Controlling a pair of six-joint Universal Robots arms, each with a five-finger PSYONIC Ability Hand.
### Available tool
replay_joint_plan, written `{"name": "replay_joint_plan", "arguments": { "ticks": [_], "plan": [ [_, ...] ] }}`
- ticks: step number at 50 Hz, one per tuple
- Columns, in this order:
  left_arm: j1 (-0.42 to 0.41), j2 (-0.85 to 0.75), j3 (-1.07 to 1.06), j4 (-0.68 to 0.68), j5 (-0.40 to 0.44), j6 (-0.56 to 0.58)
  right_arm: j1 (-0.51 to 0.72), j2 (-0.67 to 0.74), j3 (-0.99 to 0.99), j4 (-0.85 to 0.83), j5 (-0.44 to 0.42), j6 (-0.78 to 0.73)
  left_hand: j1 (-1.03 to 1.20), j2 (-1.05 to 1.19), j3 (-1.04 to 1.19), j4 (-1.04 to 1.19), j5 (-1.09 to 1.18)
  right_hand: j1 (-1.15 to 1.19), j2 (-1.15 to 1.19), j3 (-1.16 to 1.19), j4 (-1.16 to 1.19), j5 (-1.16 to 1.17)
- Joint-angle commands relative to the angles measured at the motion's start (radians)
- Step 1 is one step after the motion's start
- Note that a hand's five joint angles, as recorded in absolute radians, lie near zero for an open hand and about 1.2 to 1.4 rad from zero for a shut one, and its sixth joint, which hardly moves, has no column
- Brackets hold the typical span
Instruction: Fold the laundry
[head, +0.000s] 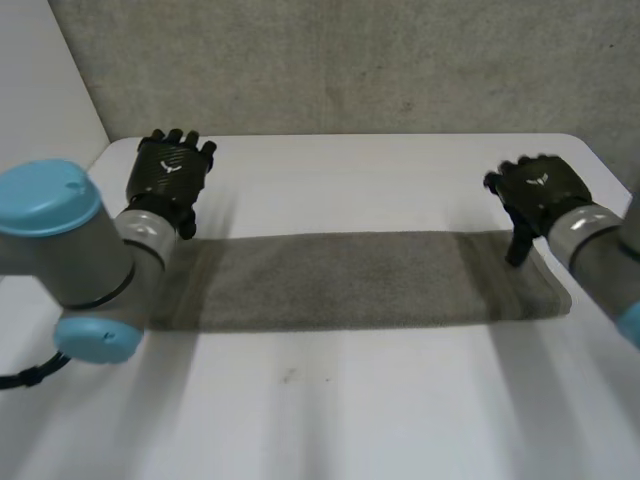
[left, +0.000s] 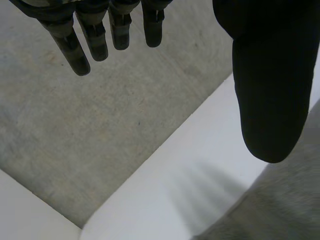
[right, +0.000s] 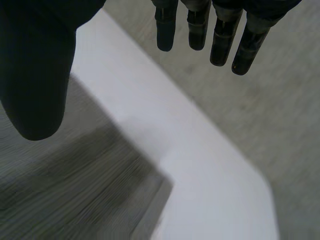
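White table (head: 330, 400), grey wall (head: 350, 60) behind it, and laid flat on that table is the towel (head: 350, 280), a grey strip already folded narrow, by the look of its layered edge.

Long axis first: the towel runs side to side, from the robot's left to its right, with 1 short end toward each arm. Its 2 long edges lie roughly parallel to the wall.

Left hand (head: 172, 168) hovers just past the towel's far-left corner. In the left wrist view the fingers (left: 97, 35) hang straight and the thumb (left: 272, 100) stands well apart from them, with nothing held.

Right hand (head: 538, 190) sits over the towel's far-right corner. Fingers (right: 222, 35) are straight, the thumb (right: 35, 85) is spread wide, and again nothing is held. The thumb points down at the towel's far edge. Whether it touches, I cannot tell.

How will it handle? My read: soft, limp and light, with a nubby weave that should give the fingers friction. It will sag and drape wherever it is unsupported, and the stacked layers may slide apart if only the top one is caught.

So the places to hold are the corners of a short end, pinching through every layer. Lifting both corners of 1 end together should keep the fold square.
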Motion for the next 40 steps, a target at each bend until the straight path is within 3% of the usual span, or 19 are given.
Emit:
{"name": "replay_joint_plan", "arguments": {
  "ticks": [1, 5, 7, 15, 29, 31, 32, 33, 40],
  "plan": [
    [0.0, 0.101, -0.163, 0.0, 0.002, -0.223, -0.1, -0.005, 0.059, 0.214, -0.051, 0.007, -0.01, 0.007, 0.004, 0.005, -0.032, -0.037, -0.055, -0.038, -0.059, -0.061],
    [-0.004, 0.111, -0.226, 0.003, -0.001, -0.314, -0.139, -0.004, 0.113, 0.172, -0.074, -0.012, -0.01, 0.007, 0.004, 0.005, -0.032, -0.018, -0.036, -0.019, -0.04, -0.042],
    [-0.001, 0.113, -0.234, 0.004, -0.001, -0.318, -0.177, 0.019, 0.147, 0.096, -0.106, -0.012, -0.01, 0.007, 0.004, 0.005, -0.032, 0.206, 0.189, 0.205, 0.185, 0.183],
    [0.022, 0.113, -0.246, 0.009, -0.001, -0.32, -0.226, 0.088, 0.194, -0.128, -0.134, -0.013, -0.01, 0.007, 0.004, 0.005, -0.032, 0.545, 0.528, 0.544, 0.524, 0.522],
    [0.025, 0.11, -0.262, 0.009, -0.001, -0.32, -0.24, 0.145, 0.199, -0.147, -0.126, -0.036, -0.01, 0.007, 0.004, 0.005, -0.032, 0.595, 0.578, 0.594, 0.574, 0.572],
    [0.025, 0.11, -0.265, 0.011, 0.001, -0.32, -0.245, 0.144, 0.199, -0.147, -0.129, -0.049, -0.01, 0.007, 0.004, 0.005, -0.032, 0.899, 0.881, 0.897, 0.877, 0.875],
    [0.025, 0.11, -0.265, 0.011, 0.001, -0.32, -0.245, 0.144, 0.199, -0.147, -0.129, -0.049, -0.01, 0.007, 0.004, 0.005, -0.032, 0.901, 0.883, 0.9, 0.879, 0.877],
    [0.025, 0.11, -0.268, 0.011, 0.001, -0.318, -0.251, 0.144, 0.199, -0.15, -0.132, -0.052, -0.01, 0.007, 0.004, 0.005, -0.032, 1.182, 1.164, 1.18, 1.16, 1.158],
    [0.025, 0.11, -0.274, 0.011, 0.001, -0.318, -0.285, 0.144, 0.17, -0.152, -0.093, -0.116, -0.01, 0.007, 0.004, 0.005, -0.032, 1.184, 1.167, 1.183, 1.163, 1.161]
  ]
}}
